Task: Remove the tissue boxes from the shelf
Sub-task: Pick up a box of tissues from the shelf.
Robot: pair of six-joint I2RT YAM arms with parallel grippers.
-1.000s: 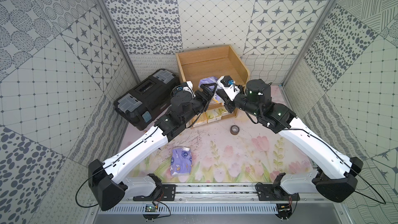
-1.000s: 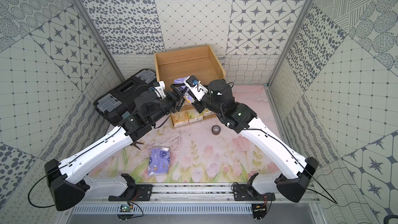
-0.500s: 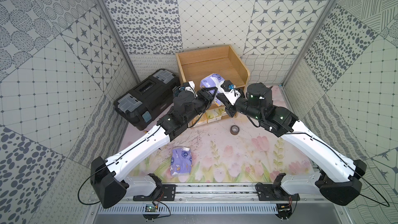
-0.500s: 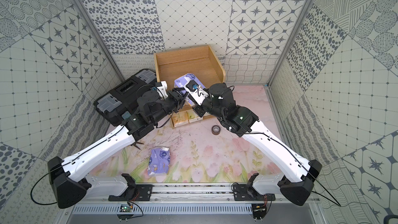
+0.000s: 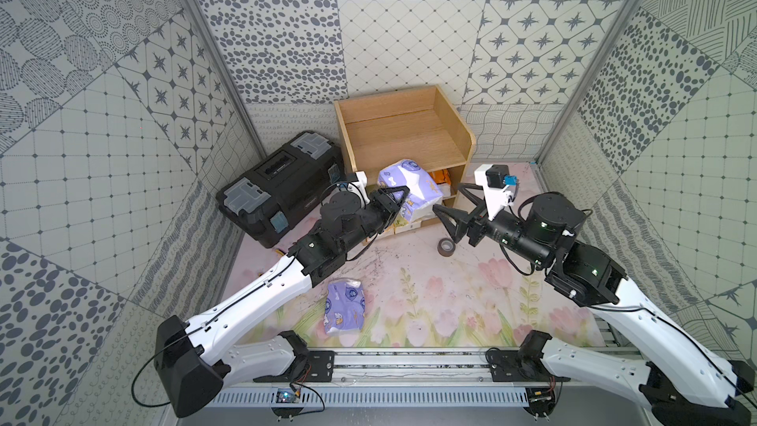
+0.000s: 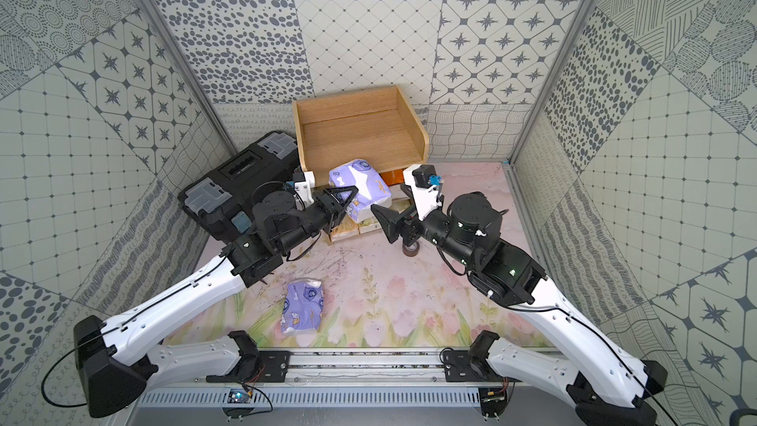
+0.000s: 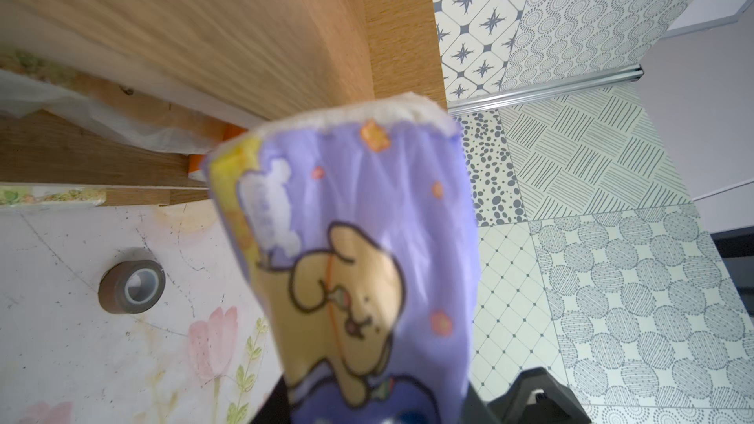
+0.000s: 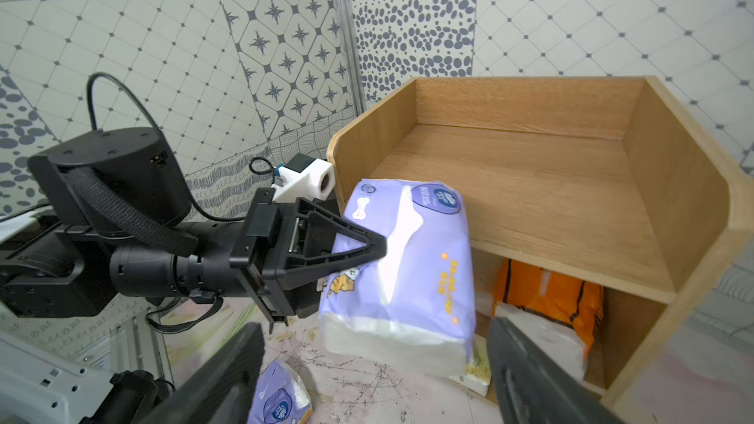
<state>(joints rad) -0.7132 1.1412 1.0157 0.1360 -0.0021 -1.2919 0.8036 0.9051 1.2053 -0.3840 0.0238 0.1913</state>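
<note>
Risk: the left gripper [image 5: 399, 198] is clamping just one end of the lavender tissue pack [image 5: 409, 184], which is hanging in the air at the shelf's [image 5: 401, 133] 6 o'clock, and the right gripper [image 5: 446, 198] is hovering empty, jaws apart, at its 3 o'clock, so the slippery wrap may be sliding out.

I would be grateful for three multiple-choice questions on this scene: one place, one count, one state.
1. Where is the tape roll? A on the mat before the shelf; B on the shelf top; C hung on the wall.
2. How many lavender packs show? A none; B two; C five.
3. How is the right gripper? A shut on tape; B open, empty; C shut on a pack.
Key: A, it rests on the mat; B, held pack in the left gripper, loose pack on the mat; B, jaws apart, nothing between.
</note>
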